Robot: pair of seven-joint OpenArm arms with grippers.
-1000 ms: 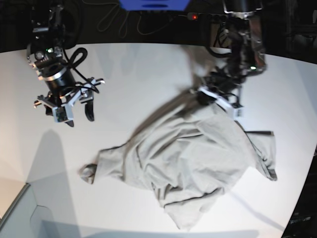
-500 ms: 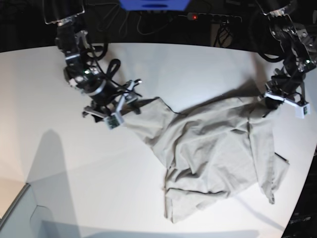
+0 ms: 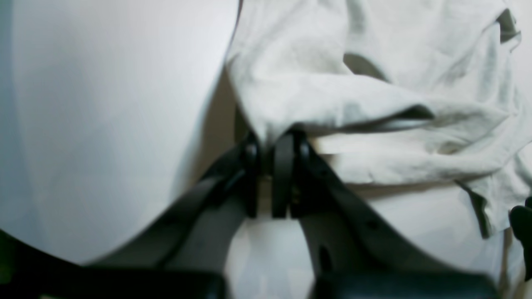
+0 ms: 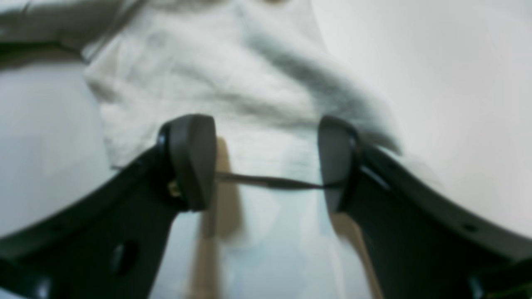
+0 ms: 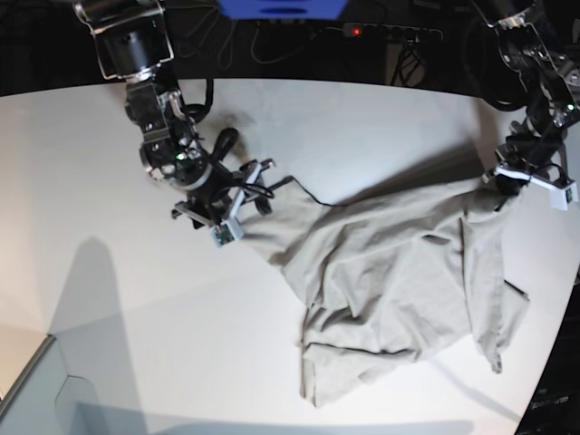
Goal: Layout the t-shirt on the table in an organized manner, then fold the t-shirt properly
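t-shirt point(image 5: 399, 281) rumpled, near table point(image 5: 109, 299) right edge | left gripper point(image 3: 272, 145) pinching cloth | right gripper point(image 4: 266, 153) spread over shirt corner | bare tabletop on the base view's left

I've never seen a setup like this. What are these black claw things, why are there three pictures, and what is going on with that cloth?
These are two robot arms, each ending in a pincer. One picture looks down on the whole table; the other two come from small cameras mounted on each arm's wrist, looking past its pincer. A crumpled grey-beige t-shirt lies on the white table. The left pincer is shut on an edge of the shirt; in the overview it is at the right. The right pincer stands open with a shirt edge running between its fingers, not clamped yet. The shirt stretches between the two arms.
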